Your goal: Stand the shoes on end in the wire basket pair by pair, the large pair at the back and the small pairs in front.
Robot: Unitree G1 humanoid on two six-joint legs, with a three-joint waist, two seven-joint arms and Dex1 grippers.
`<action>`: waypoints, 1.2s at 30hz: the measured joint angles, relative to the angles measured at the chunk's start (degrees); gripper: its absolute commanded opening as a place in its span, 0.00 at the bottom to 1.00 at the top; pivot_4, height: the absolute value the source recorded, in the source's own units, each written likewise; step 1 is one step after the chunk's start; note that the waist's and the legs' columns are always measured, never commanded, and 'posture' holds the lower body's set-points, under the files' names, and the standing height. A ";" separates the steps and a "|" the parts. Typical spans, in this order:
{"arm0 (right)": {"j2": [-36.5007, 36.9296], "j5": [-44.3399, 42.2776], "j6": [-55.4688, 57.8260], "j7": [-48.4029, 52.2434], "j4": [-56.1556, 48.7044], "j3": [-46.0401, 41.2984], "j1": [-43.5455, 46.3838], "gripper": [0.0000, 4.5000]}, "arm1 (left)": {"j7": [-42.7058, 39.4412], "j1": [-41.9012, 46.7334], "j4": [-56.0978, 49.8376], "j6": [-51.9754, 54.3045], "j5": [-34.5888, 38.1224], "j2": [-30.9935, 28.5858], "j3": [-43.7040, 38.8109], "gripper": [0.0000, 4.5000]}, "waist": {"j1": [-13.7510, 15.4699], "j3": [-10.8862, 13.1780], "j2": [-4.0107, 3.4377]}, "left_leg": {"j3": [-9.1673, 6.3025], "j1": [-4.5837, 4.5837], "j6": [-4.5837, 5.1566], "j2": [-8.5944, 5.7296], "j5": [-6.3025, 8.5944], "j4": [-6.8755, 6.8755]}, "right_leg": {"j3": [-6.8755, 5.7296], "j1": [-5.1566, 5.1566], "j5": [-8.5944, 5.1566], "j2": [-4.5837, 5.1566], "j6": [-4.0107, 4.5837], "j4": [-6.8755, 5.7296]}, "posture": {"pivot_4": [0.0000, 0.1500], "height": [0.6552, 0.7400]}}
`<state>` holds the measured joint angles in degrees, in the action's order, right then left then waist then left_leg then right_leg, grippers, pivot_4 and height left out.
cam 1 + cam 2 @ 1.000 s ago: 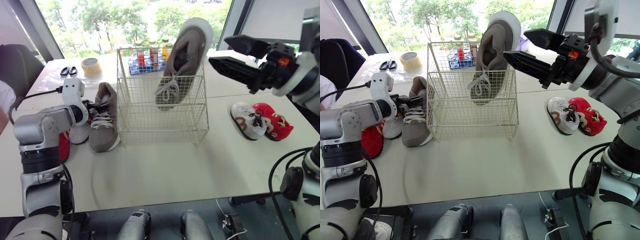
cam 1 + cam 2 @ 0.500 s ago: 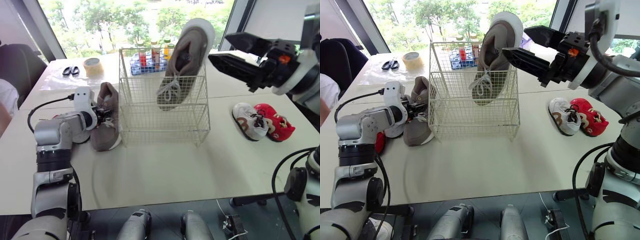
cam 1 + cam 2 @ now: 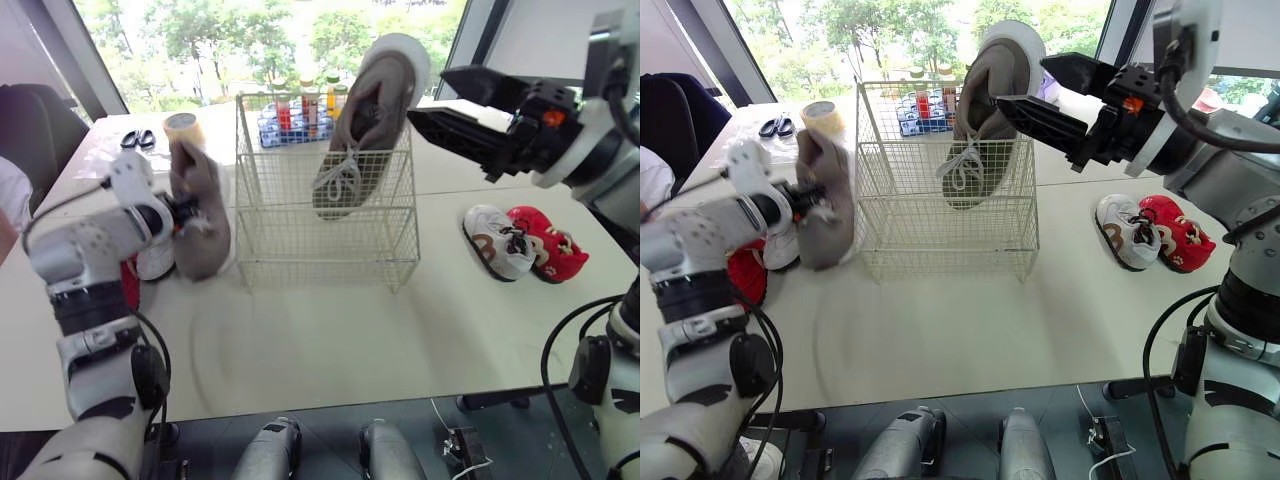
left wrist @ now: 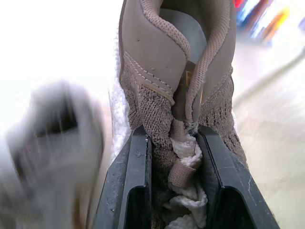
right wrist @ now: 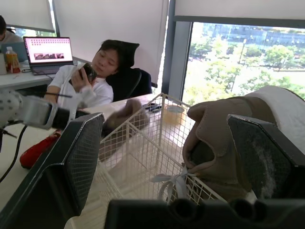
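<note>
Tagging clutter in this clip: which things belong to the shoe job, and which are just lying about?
Job: wire basket, taupe shoe in it, taupe shoe beside it, small white shoe, small red shoe.
Lying about: tape roll, scissors, rack of bottles.

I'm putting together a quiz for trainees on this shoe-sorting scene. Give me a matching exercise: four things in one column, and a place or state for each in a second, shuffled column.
1. left pincer
2. right pincer
3. red shoe
4. tape roll

A. open, beside the standing taupe shoe in the wire basket
B. on the table, next to the white shoe
C. shut on the held taupe shoe
D. far side of the table, near the scissors

Pairs: 1-C, 2-A, 3-B, 4-D
</note>
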<state>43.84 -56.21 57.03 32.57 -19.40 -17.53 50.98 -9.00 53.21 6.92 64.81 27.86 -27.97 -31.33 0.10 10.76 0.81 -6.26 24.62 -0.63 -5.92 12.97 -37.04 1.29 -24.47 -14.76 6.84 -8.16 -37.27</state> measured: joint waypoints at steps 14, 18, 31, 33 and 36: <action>-0.24 2.05 -2.90 1.40 2.75 3.33 1.70 1.00 | -6.79 17.86 1.93 -36.23 -1.00 2.61 3.98 0.14 | 0.78 0.01 0.04 | 0.00 0.01 -0.05 -0.04 -0.03 -0.04 | -0.05 0.11 0.03 0.01 -0.05 0.10 | 1.00 1.00; -0.23 2.00 -2.94 0.48 1.99 3.20 1.55 1.00 | -10.64 18.76 8.04 -56.48 -5.77 9.12 9.83 0.14 | 0.67 0.01 0.04 | 0.02 0.00 -0.04 -0.06 -0.04 -0.07 | -0.03 0.14 0.06 0.01 -0.11 0.13 | 1.00 1.00; -0.22 -0.18 -2.56 -4.91 -3.24 1.06 -1.29 1.00 | -14.17 26.42 49.89 -113.02 -15.16 20.69 14.85 0.14 | 0.42 0.02 0.06 | 0.14 0.06 0.30 -0.04 0.14 -0.07 | 0.01 0.03 0.07 0.01 -0.12 0.14 | 1.00 1.00; -0.13 -0.55 -2.40 -5.66 -3.92 0.76 -1.48 1.00 | -13.33 26.41 54.08 -115.83 -16.42 20.93 15.22 0.14 | 0.53 0.03 0.07 | 0.13 0.06 0.31 -0.05 0.14 -0.10 | 0.00 0.03 0.08 0.01 -0.14 0.11 | 1.00 1.00; 0.06 -1.37 -2.35 -6.47 -4.53 0.29 -1.81 1.00 | -11.67 26.21 58.61 -118.08 -17.80 21.41 15.55 0.14 | 0.55 0.03 0.07 | 0.13 0.07 0.35 -0.06 0.16 -0.11 | 0.01 0.03 0.09 0.01 -0.16 0.12 | 1.00 1.00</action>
<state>43.90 -57.59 54.68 26.10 -23.93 -17.25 49.18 -20.67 79.42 65.53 -53.26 10.06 -6.56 -15.79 0.65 10.78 0.87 -6.13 24.70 -0.29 -5.97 13.13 -37.15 1.30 -24.44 -14.68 6.85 -8.32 -37.15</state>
